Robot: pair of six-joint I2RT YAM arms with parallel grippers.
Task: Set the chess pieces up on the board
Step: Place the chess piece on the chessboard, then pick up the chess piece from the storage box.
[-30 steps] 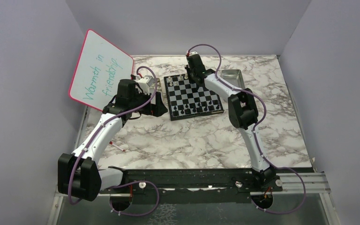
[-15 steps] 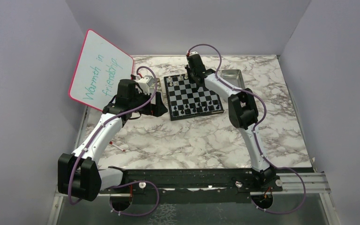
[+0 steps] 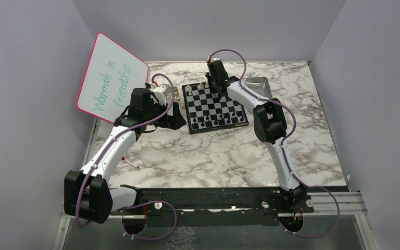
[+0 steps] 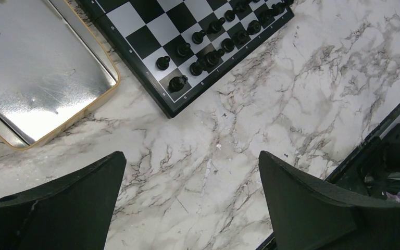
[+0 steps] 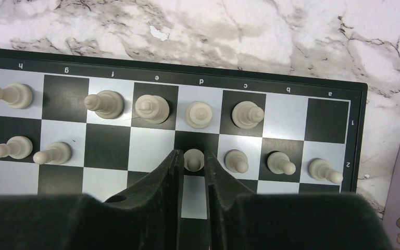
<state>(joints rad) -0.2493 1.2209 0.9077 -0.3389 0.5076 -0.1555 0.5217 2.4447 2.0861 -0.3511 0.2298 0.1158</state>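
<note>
Looking along the edges, we are seeing the board (image 3: 213, 104) lying mid-table, with open marble table (image 3: 213, 156) stretching toward the arm bases. The left gripper (image 4: 190, 156) is hovering beside the board's left rim, fingers (image 4: 73, 203) spread wide and holding nothing. A metal tray (image 4: 31, 78) is lying just beside that rim, showing its scratched floor; a second tray (image 3: 260, 80) is sitting off the board's far right corner. The right gripper (image 5: 193, 155) is pinching down to a narrow gap on a pale pawn (image 5: 194, 161) in the second rank, among other pale pieces (image 5: 151, 109). Only the left wrist view is showing the black pieces (image 4: 208, 47) clearly, in two rows; only the right wrist view is showing the pinched pawn.
</note>
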